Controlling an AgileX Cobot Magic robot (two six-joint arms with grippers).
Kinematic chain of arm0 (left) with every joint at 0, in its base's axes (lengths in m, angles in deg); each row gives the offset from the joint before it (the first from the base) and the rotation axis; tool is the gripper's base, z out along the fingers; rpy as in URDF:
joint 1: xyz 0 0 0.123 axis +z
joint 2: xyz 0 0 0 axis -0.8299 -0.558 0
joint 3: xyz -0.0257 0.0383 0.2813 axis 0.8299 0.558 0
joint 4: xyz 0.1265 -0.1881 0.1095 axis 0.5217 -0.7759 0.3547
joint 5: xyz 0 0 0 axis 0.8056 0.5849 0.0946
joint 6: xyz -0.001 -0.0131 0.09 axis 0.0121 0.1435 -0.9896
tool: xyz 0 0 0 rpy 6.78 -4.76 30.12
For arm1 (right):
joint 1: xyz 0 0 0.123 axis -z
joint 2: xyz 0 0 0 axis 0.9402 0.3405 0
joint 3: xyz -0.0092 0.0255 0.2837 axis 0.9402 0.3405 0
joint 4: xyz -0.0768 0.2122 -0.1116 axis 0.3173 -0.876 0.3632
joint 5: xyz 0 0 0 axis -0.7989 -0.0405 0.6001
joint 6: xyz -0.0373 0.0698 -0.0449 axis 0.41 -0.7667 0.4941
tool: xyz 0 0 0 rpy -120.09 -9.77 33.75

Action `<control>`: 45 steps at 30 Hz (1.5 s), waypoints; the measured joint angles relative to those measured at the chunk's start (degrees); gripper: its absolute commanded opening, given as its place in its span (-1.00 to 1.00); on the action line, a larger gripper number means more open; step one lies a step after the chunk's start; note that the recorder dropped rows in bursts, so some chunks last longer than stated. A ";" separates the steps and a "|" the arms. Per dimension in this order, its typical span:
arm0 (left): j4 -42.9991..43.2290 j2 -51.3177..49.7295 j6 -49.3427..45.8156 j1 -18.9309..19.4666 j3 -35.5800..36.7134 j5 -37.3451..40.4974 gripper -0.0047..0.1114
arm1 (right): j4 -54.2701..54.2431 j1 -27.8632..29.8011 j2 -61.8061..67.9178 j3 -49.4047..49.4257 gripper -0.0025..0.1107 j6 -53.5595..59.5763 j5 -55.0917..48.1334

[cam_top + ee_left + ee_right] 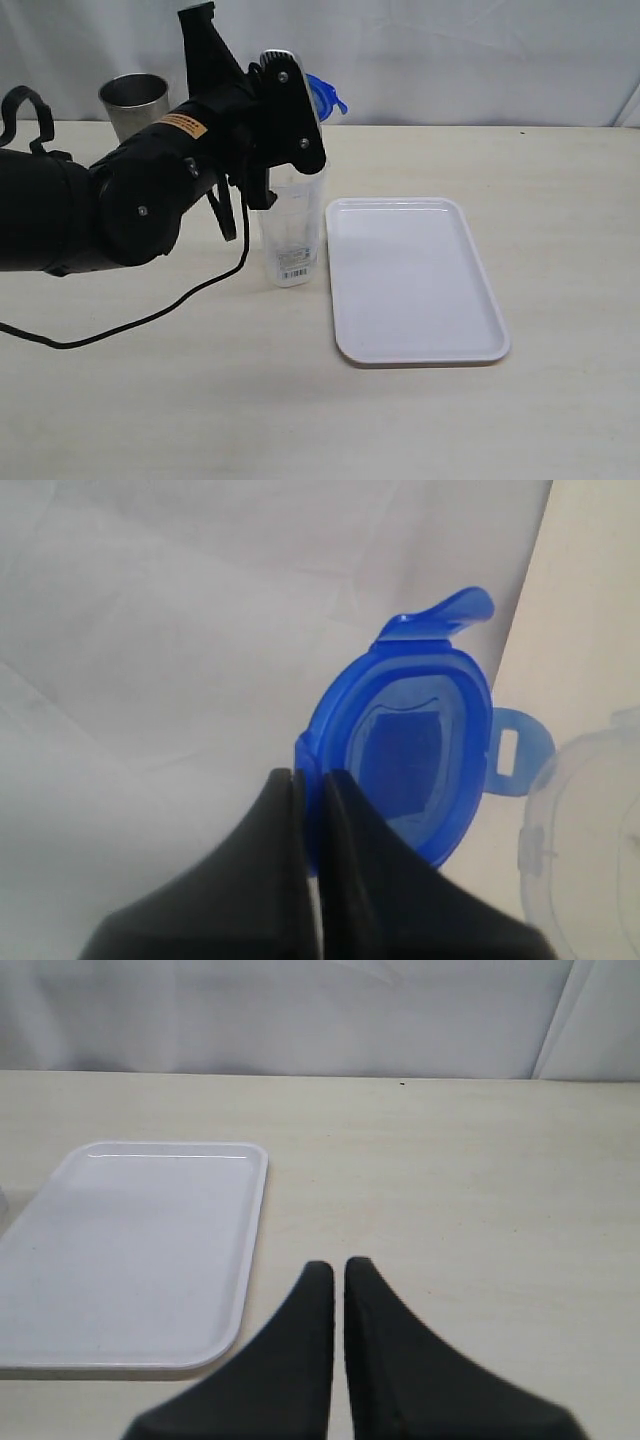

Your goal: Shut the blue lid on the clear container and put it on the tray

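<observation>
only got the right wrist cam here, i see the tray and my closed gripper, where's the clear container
observer: The clear container stands upright on the table, just left of the tray in the exterior view, not on it.
operator: lid shut yet
observer: No, the blue lid is flipped open, its underside facing the left wrist camera.
operator: and the left gripper
observer: The left gripper is shut, tips at the lid's rim, up at the container's top.
</observation>
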 measured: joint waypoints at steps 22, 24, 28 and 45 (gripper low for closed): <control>-2.40 1.00 -1.44 -0.23 0.00 1.05 -0.92 | 0.00 0.00 0.00 0.00 -0.88 0.00 0.00; -3.85 1.13 -3.25 -0.77 0.00 1.28 -0.92 | 0.00 0.00 0.00 0.00 -0.88 0.00 0.00; -5.77 1.13 -5.54 -1.76 0.00 1.28 -0.92 | 0.00 0.00 0.00 0.00 -0.88 0.00 0.00; -11.48 1.13 -10.35 -2.00 0.00 1.28 -0.92 | 0.00 0.00 0.00 0.00 -0.88 0.00 0.00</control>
